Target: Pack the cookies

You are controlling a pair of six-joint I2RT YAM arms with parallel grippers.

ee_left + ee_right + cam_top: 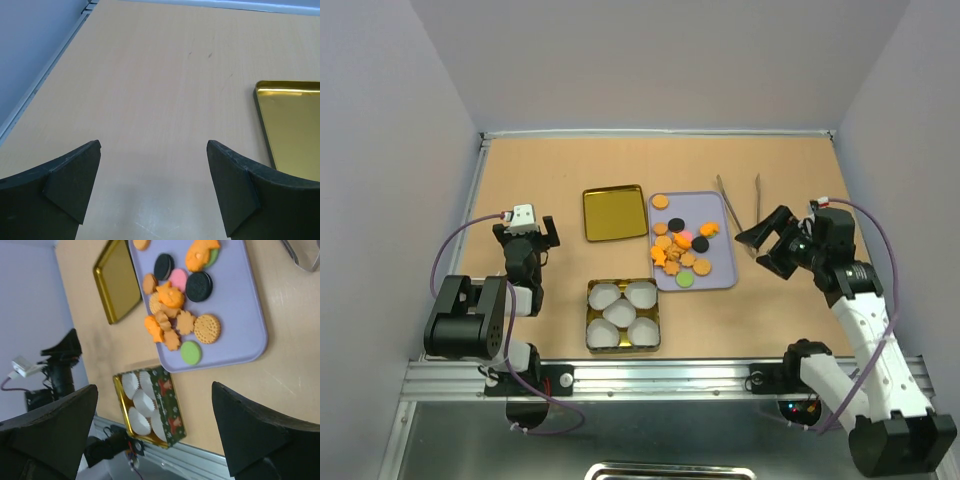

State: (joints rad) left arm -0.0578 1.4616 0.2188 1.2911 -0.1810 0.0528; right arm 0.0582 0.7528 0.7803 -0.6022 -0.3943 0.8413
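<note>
From above we see the whole layout. The cookies (675,250) all lie on a lilac tray (722,264) at the middle of the table (540,170). An open tin (588,318) sits just near-left of the tray, with five white paper cups (623,313) in it and no cookie in any of them. A gold lid (615,212) lies flat beside the tray's left edge, and tongs (728,200) lie to its right.

The right wrist view adds what the top view blurs: two black sandwich rounds, a pink one between them, a dotted orange round, a heap of orange flower shapes and a green round near the tray corner closest to the tin. It also shows the tin's green printed side wall. Of the tongs it catches only a sliver at the top right corner.

The right gripper (154,387) hangs to the right of the tray with its fingers spread wide and nothing between them.

The left wrist view shows far less: bare table and one corner of the lid at its right edge. The left gripper (154,145) is likewise spread apart and empty, left of the lid and well apart from the cookies.
</note>
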